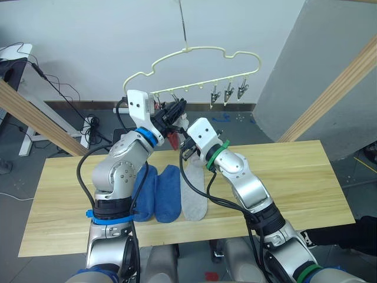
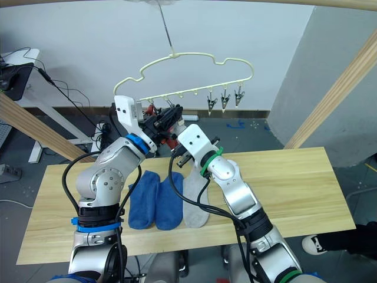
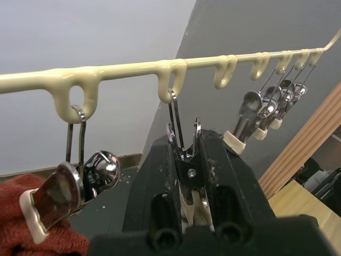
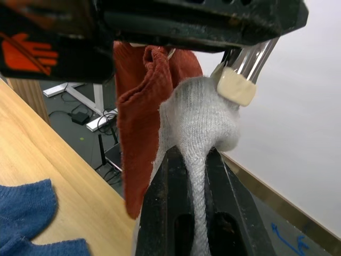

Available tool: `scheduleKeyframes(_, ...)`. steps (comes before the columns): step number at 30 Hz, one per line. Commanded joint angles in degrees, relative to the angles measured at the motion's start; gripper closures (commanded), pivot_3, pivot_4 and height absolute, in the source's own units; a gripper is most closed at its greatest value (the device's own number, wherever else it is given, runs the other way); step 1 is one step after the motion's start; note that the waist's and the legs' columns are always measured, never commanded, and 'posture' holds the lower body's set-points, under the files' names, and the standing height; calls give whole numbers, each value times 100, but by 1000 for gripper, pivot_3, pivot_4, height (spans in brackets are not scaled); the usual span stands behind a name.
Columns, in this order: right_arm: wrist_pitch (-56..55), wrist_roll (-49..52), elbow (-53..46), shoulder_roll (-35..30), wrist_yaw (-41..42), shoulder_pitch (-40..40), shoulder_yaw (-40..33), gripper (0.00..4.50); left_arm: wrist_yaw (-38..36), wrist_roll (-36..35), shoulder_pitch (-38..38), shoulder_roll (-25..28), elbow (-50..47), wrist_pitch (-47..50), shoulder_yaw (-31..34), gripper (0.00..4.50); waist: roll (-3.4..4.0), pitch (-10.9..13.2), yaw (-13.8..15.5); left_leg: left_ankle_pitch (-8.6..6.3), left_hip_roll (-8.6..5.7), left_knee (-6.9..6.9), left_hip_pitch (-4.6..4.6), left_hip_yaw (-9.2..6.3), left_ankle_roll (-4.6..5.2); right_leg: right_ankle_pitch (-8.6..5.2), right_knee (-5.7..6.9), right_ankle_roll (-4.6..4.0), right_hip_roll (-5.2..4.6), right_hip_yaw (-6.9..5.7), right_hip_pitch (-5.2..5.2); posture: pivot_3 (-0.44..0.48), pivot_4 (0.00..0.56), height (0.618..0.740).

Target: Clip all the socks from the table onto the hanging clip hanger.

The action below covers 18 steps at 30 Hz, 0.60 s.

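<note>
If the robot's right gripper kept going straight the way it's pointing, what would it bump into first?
Probably the clip just ahead. The right gripper is shut on a grey sock, with the sock's bunched end right under that clip and the left gripper squeezing it. Depth is hard to judge.

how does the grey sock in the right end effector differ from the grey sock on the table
The held grey sock is lifted up at the clip hanger, bunched between the right end effector fingers beside a hanging rust red sock. The other grey sock lies flat on the table, spread out and ungripped, next to the blue socks. Both are the same light grey knit.
</note>
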Motion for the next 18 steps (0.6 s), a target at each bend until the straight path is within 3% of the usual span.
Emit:
scheduleKeyframes(1,-195,62,-62,120,-44,-153,-45,4500,11,-119,43,5,-322,-4,64,4205,0,0,0,0,0,0,0,-1,0,0,0,0,0,0,0,-149,284,740)
scheduleKeyframes(6,-252,73,-2,151,-44,-188,-39,4500,71,-176,103,-1,-361,113,107,4205,-1,-1,1,0,0,0,0,-1,0,0,0,0,0,0,0,-147,281,740)
scheduleKeyframes(7,-261,76,8,153,-41,-193,-39,4500,73,-182,116,15,-370,135,114,3471,-1,-1,1,0,0,1,0,-2,0,0,1,0,0,-1,0,-147,281,740)
scheduleKeyframes(12,-305,79,55,143,-26,-216,-51,4500,-13,-273,227,182,-492,275,146,2021,-2,-1,0,0,0,0,0,-5,0,0,1,-1,0,-1,0,-146,283,740)
scheduleKeyframes(18,-321,80,111,139,-11,-230,-59,4500,-428,-249,588,663,-919,291,9,2021,-2,-1,-1,0,1,0,0,-12,0,1,1,-1,0,-1,0,-135,282,740)
